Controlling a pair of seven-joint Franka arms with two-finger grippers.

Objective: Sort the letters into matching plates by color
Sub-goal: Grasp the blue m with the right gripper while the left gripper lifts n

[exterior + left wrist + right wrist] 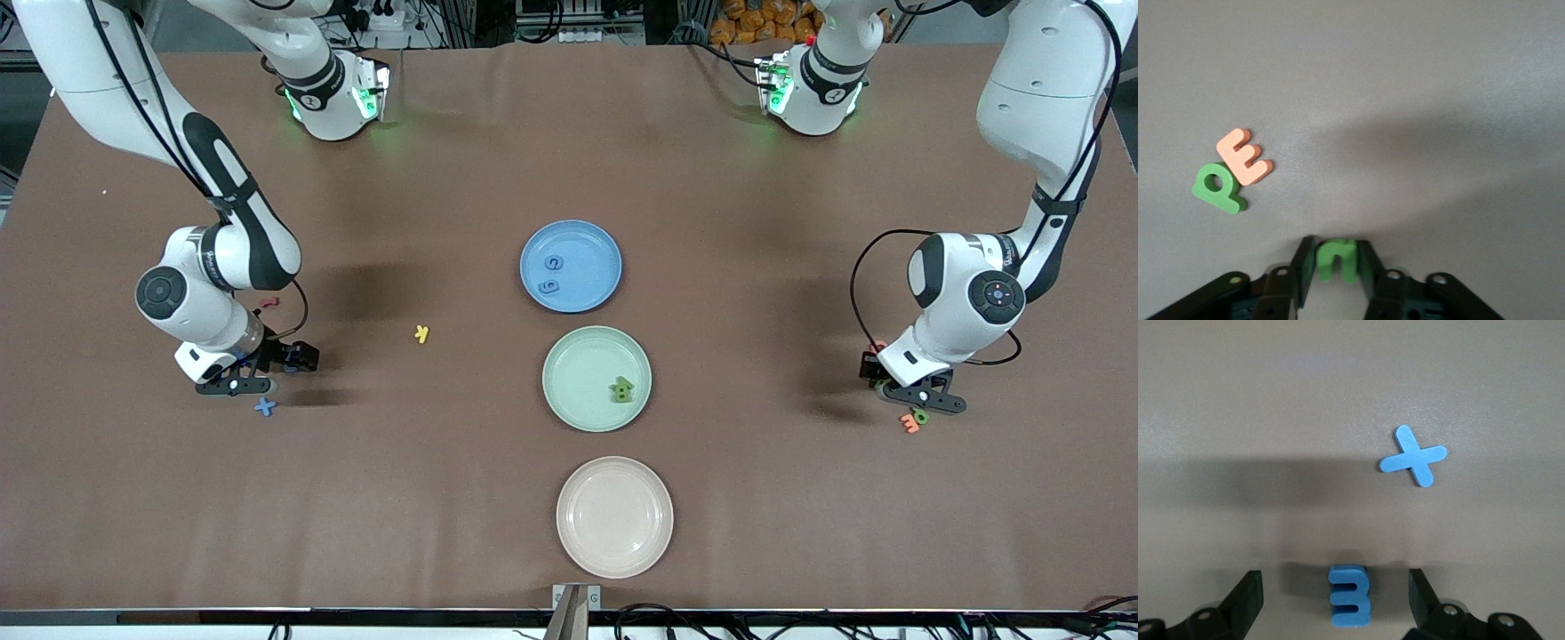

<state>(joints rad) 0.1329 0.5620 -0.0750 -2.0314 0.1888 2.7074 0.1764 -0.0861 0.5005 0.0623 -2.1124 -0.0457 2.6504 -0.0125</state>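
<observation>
Right gripper (238, 384) is seen low at right arm's end, fingers spread wide w/ blue "3" (1350, 597) between, untouched; blue cross (265, 406) just beside; yellow letter (422, 334) lies toward plates; blue plate (571, 266), green plate (597, 379), cream plate (614, 516) mid-table; left gripper (1335, 263) is closing on green "n" (1337, 257); green "P" (1218, 188) & orange "E" (1244, 157) touching nearby.

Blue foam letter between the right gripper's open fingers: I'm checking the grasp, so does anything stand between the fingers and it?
Nothing visible does. The blue foam letter lies alone on the brown table, midway in the open right gripper. The blue foam cross lies apart, outside the fingers.
</observation>
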